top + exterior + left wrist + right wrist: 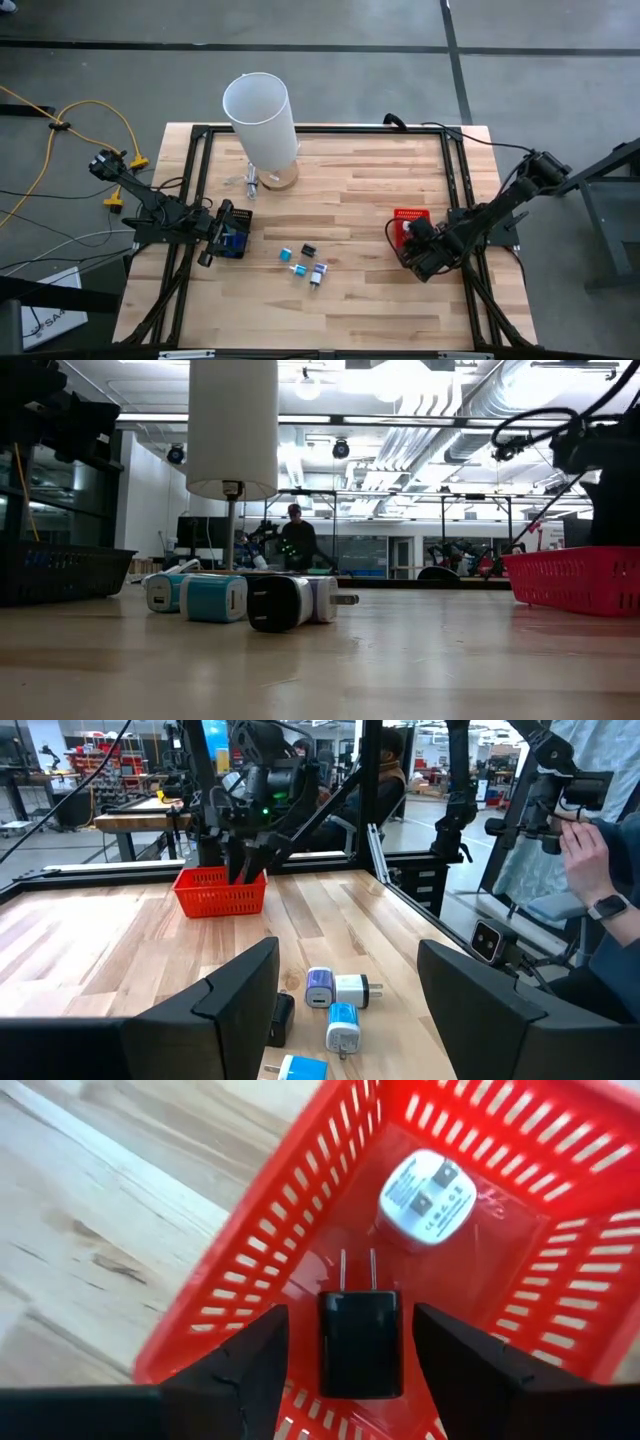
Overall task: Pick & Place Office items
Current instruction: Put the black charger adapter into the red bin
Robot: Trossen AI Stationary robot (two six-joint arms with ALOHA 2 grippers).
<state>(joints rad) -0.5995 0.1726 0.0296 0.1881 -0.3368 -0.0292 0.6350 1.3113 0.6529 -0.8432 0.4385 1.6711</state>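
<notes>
Right gripper (350, 1340) hangs over the red basket (300, 1210) with jaws spread apart, a black plug adapter (359, 1342) sitting loose between them, prongs toward 12 o'clock, and a white adapter (428, 1198) lying near 1 o'clock in the basket.

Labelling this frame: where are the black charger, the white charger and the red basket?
black charger (359, 1342), right wrist view, on its body.
white charger (430, 1198), right wrist view, on its pronged face.
red basket (268, 1230), right wrist view, on its mesh wall.

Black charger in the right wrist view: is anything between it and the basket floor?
Nothing visible. The black charger sits inside the red basket, between the open right end effector fingers, beside a white charger.
</notes>
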